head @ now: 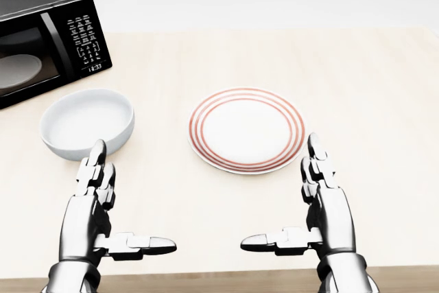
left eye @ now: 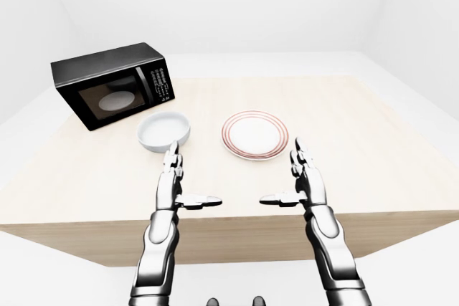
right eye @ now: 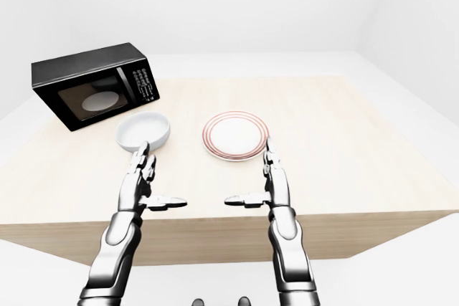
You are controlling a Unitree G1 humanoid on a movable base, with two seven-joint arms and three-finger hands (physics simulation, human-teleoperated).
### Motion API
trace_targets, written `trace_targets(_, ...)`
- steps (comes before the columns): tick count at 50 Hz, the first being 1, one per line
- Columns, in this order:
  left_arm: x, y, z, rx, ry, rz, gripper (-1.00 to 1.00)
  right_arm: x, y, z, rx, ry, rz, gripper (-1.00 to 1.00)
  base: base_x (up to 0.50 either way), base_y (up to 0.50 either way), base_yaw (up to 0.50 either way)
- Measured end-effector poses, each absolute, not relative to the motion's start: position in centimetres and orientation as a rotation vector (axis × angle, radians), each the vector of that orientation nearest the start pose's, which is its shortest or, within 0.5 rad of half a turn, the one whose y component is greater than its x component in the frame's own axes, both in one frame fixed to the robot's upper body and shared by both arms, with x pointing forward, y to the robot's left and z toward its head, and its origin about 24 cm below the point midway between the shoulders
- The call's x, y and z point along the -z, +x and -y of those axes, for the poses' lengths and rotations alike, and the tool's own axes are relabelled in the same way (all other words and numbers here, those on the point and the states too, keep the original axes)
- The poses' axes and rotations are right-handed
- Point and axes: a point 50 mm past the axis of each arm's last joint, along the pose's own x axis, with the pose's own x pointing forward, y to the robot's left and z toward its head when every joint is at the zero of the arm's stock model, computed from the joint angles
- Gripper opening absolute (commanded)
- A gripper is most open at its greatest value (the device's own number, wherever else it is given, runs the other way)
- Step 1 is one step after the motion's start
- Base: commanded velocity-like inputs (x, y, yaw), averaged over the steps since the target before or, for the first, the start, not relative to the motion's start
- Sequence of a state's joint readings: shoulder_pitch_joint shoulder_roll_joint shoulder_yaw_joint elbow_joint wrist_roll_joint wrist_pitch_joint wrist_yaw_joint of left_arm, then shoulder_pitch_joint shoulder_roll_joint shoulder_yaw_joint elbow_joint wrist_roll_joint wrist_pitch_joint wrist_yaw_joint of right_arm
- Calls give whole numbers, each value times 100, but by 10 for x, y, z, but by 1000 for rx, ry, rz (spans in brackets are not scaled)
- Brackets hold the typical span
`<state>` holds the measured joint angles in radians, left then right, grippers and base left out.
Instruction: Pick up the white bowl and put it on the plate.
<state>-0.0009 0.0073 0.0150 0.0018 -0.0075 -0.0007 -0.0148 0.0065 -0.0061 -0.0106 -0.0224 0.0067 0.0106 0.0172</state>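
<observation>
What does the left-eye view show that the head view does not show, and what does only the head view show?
Only the left-eye view shows the whole microwave, the table's near edge and side face, the surrounding white walls, and both forearms down past the table edge.

Only the head view shows detail: the microwave's keypad display and the separate red rings on the plate.

Both show the white bowl left of the plate, apart from it, and the left hand and right hand open above the table, holding nothing.

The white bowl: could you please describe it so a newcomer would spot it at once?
On the wooden table, find the black microwave at the head view's upper left. Just below it sits the white bowl, plain and deep, unlike the flat red-ringed plate to its right.
</observation>
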Motion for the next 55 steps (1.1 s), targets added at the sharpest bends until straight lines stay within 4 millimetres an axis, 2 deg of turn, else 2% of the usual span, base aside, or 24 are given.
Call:
trace_targets(15, -41, 254, -158, 0, 0, 0, 100, -50, 250, 153, -20, -16, 20, 100, 0, 2, 0)
trace_targets(55, -41, 254, -160, 0, 0, 0, 100, -52, 248, 146, -44, -45, 21, 100, 0, 31, 0)
